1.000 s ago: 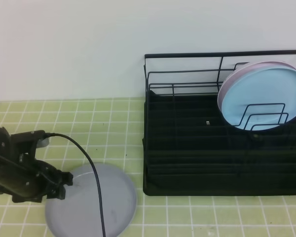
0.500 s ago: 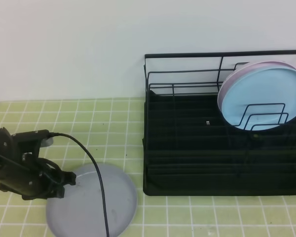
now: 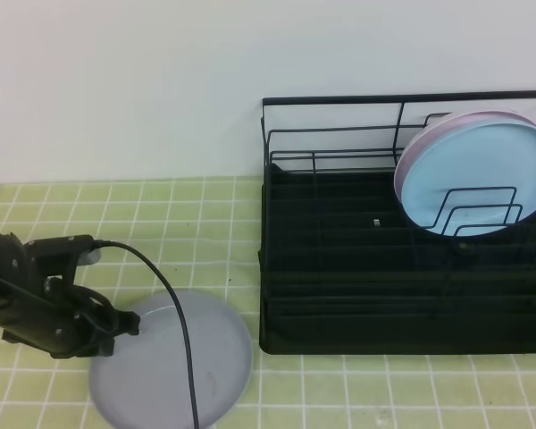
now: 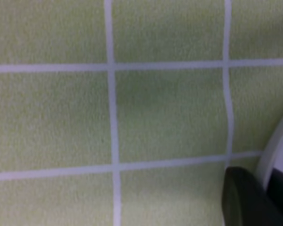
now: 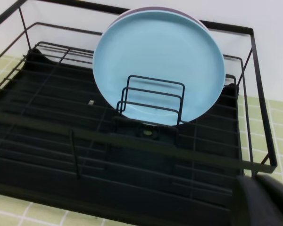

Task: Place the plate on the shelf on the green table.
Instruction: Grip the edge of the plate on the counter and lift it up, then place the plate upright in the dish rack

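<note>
The pale grey plate (image 3: 188,362) lies flat on the green table (image 3: 188,214) at the front left. My left gripper (image 3: 118,327) sits low at the plate's left rim, its jaws closed on that rim. In the left wrist view a dark finger (image 4: 245,197) presses against the plate's pale edge (image 4: 276,155). The black wire shelf (image 3: 339,268) stands to the right, apart from the plate. The right gripper is outside the high view; only a dark finger (image 5: 264,202) shows in the right wrist view, above the shelf's front right corner (image 5: 264,165).
A light blue plate (image 3: 482,179) stands upright in the shelf's dividers at the right, a pink plate (image 3: 447,121) right behind it. The left part of the shelf (image 5: 52,136) holds nothing. My left arm's black cable (image 3: 174,331) crosses over the grey plate. A white wall rises behind.
The left gripper's jaws have closed onto the plate's left rim. The arm and the plate have shifted slightly to the right. The shelf and its plates have not moved.
</note>
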Robot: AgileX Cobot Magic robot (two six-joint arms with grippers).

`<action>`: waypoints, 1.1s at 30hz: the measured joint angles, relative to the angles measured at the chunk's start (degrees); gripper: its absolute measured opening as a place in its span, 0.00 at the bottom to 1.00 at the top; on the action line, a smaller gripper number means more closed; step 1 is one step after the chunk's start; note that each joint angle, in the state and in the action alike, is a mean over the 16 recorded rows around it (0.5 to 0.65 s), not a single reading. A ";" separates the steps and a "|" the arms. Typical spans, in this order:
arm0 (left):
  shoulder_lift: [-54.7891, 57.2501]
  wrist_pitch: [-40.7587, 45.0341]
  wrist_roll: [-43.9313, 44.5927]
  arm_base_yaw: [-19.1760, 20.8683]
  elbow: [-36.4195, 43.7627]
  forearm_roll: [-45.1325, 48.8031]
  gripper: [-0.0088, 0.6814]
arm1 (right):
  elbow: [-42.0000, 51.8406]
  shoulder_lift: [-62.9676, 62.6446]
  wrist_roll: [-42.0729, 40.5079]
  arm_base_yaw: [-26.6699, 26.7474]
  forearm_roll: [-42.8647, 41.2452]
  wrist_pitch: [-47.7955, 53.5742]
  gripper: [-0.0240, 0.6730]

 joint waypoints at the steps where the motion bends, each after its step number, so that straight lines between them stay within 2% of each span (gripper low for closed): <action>1: 0.02 0.32 0.12 0.00 -0.33 -0.01 0.07 | 0.00 0.00 0.00 0.00 0.00 -0.01 0.04; 12: -1.99 6.65 1.28 0.00 -6.38 0.12 0.03 | 0.00 0.00 0.00 0.00 0.53 -0.17 0.04; 19: -7.20 8.98 2.39 0.00 -10.24 0.37 0.02 | -0.92 0.00 -0.40 0.00 5.47 1.38 0.04; 23: -11.58 9.34 3.52 -0.15 -12.30 -0.88 0.02 | -3.06 0.06 -3.06 0.00 12.08 5.10 0.04; 28: -17.77 9.06 9.12 -2.22 -14.71 -6.98 0.02 | -7.15 0.84 -8.65 0.00 25.09 11.56 0.04; 31: -21.11 7.99 14.04 -5.11 -15.84 -12.25 0.02 | -9.93 1.76 -12.29 0.00 33.25 15.45 0.09; 33: -23.01 6.76 17.43 -7.63 -16.42 -16.06 0.02 | -11.67 2.47 -14.85 0.00 38.20 17.64 0.16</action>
